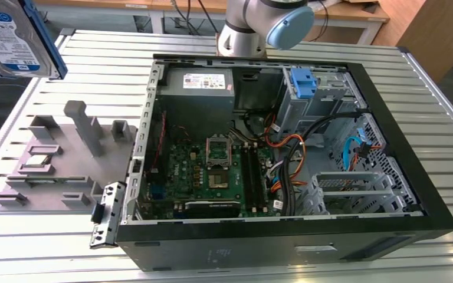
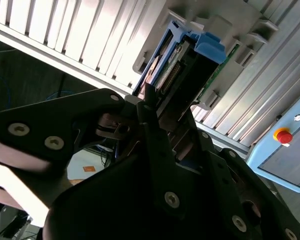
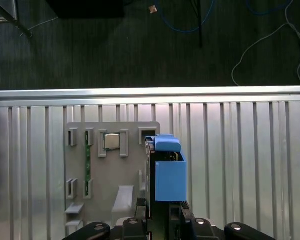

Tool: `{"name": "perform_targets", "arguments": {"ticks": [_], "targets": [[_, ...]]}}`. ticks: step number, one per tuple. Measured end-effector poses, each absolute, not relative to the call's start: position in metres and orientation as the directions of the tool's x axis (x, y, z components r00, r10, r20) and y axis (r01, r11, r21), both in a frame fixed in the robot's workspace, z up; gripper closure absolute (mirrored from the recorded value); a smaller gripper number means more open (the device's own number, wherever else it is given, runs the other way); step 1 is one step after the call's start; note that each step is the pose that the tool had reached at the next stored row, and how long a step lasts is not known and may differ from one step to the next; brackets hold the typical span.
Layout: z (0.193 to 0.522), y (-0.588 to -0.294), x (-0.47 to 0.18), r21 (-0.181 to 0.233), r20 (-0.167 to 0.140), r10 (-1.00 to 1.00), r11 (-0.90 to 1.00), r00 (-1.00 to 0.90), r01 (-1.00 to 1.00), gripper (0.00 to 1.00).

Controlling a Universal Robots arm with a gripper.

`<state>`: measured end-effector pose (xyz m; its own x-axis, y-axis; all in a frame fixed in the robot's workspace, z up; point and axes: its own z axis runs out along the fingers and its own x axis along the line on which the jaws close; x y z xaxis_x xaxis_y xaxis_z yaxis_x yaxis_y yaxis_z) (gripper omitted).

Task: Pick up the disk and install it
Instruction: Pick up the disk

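Clamped edge-on in the gripper [image 3: 165,214] above the slatted table [image 1: 439,135]: one disk [image 1: 10,38], label cropped at the exterior view's top left corner; below, one open computer case [image 1: 210,253], one gray holder [image 1: 61,159].

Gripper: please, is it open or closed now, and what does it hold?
Gripper: closed, holding the disk.

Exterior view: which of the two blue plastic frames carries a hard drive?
The blue caddy at upper left, edging the labelled silver disk; the other blue bracket sits inside the computer case.
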<state>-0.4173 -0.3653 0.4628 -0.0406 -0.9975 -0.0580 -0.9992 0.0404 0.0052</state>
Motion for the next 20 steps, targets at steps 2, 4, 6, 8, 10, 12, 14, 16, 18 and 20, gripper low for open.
{"name": "perform_targets", "arguments": {"ticks": [2,4,6,8,10,12,14,16,18,20], "targets": [[0.463,-0.365,-0.417,0.005,-0.059,-0.997,0.04,-0.041,-0.999,0.65],[0.463,-0.365,-0.417,0.005,-0.059,-0.997,0.04,-0.041,-0.999,0.65],[0.463,-0.365,-0.417,0.005,-0.059,-0.997,0.04,-0.041,-0.999,0.65],[0.463,-0.365,-0.417,0.005,-0.06,-0.997,0.04,-0.041,-0.999,0.65],[0.463,-0.365,-0.417,0.005,-0.06,-0.997,0.04,-0.041,-0.999,0.65],[0.463,-0.365,-0.417,0.005,-0.06,-0.997,0.04,-0.04,-0.999,0.65],[0.463,-0.365,-0.415,0.005,-0.06,-0.997,0.04,-0.04,-0.999,0.65],[0.463,-0.365,-0.413,0.005,-0.06,-0.997,0.04,-0.041,-0.999,0.65],[0.463,-0.365,-0.411,0.005,-0.06,-0.997,0.04,-0.041,-0.999,0.65],[0.463,-0.365,-0.407,0.005,-0.059,-0.997,0.04,-0.041,-0.999,0.65]]}}
